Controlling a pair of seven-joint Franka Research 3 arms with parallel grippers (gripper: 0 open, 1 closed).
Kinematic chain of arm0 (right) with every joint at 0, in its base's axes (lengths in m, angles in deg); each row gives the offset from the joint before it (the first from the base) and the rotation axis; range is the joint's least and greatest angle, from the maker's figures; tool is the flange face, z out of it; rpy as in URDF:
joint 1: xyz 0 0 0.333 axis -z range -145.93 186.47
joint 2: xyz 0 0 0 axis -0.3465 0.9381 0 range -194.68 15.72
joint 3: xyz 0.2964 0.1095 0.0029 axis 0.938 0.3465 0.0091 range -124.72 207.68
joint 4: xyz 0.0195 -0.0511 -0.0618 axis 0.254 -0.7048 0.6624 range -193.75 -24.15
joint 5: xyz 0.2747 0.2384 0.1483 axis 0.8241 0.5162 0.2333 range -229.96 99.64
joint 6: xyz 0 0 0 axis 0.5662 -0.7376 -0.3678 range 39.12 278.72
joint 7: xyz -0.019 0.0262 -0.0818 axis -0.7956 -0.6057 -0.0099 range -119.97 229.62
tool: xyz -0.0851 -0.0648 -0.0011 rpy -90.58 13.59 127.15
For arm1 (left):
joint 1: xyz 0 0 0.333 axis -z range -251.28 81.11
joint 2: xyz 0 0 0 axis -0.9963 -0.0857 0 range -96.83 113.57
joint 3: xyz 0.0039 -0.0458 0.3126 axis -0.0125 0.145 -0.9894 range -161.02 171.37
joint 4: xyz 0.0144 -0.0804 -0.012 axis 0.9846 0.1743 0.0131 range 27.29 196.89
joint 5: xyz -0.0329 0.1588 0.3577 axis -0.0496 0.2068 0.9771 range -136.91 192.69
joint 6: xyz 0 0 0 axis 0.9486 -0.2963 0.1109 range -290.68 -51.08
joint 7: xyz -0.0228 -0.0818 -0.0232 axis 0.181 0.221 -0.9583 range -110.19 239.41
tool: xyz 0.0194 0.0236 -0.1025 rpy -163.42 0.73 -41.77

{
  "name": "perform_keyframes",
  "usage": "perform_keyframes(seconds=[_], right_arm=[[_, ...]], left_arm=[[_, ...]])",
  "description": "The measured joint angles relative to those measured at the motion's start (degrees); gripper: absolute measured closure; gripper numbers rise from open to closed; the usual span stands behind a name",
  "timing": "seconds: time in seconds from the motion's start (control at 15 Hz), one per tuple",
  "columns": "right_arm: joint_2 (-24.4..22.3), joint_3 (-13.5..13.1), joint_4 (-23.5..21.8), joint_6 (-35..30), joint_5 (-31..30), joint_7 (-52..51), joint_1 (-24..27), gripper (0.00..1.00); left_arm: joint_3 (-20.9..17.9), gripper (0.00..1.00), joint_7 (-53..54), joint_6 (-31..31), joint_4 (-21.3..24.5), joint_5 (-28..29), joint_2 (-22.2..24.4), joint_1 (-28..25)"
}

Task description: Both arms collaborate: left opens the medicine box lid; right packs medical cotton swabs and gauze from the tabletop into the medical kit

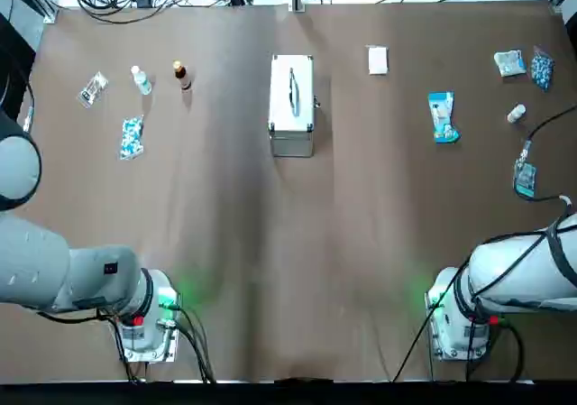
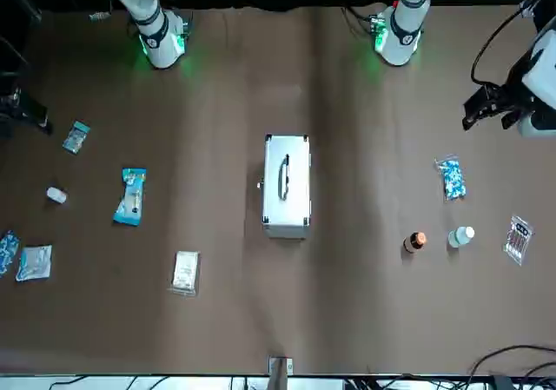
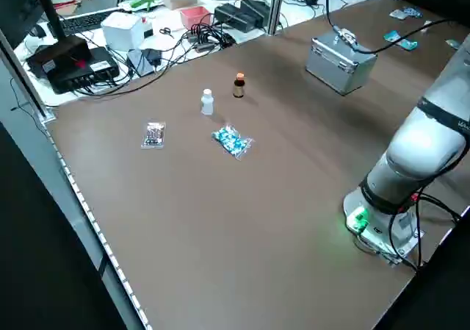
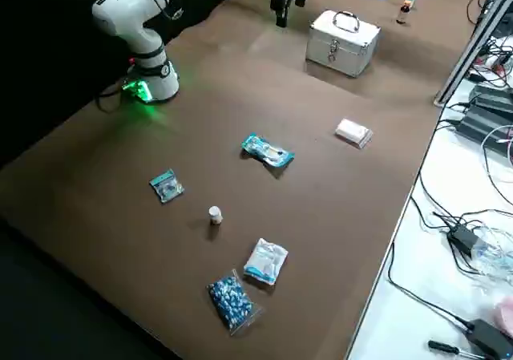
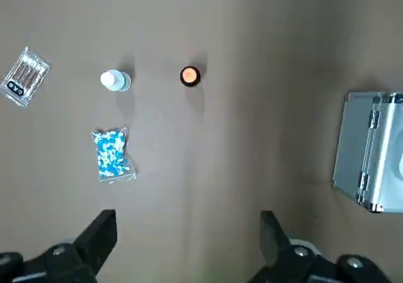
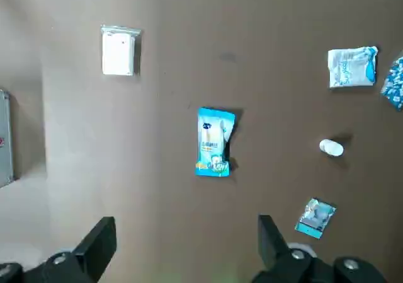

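Both grippers are waiting apart from the objects; the step in hand is, by judgement, opening the lid. The left gripper (image 5: 189, 217) is hovering over the table's left side, its two fingers standing spread with nothing between them. The right gripper (image 6: 187, 221) is hovering over the right side, its fingers likewise standing apart and gripping nothing.

The case (image 1: 291, 143) is standing at mid-table between the arms, its lid (image 4: 323, 23) lying closed and its handle (image 4: 357, 23) lying on top. The latch (image 4: 333, 50) is facing the right arm's side; the hinges (image 5: 374, 120) are facing the left. Whether the latch is fastening the lid, the views are not showing.

For a sound opening, the left gripper should be crossing above the handle, freeing the latch if necessary, then raising the lid by its latch-side edge and swinging it leftward. Pulling straight up on the handle risks lifting the whole case; pushing sideways risks sliding it.

The gauze (image 6: 118, 55) is lying flat just right of the case, toward the far edge; the swabs (image 6: 211, 150) are lying far to the left. The right gripper should be holding clear until the lid is standing fully back.
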Motion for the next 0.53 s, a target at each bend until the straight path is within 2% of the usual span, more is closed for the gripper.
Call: perform_keyframes(seconds=[0.53], right_arm=[[-0.17,-0.24,0.05,0.0,0.2,0.11,0.11,0.01]], left_arm=[[-0.11,0.0,0.94,0.08,-0.08,0.0,-0.23,0.0]])
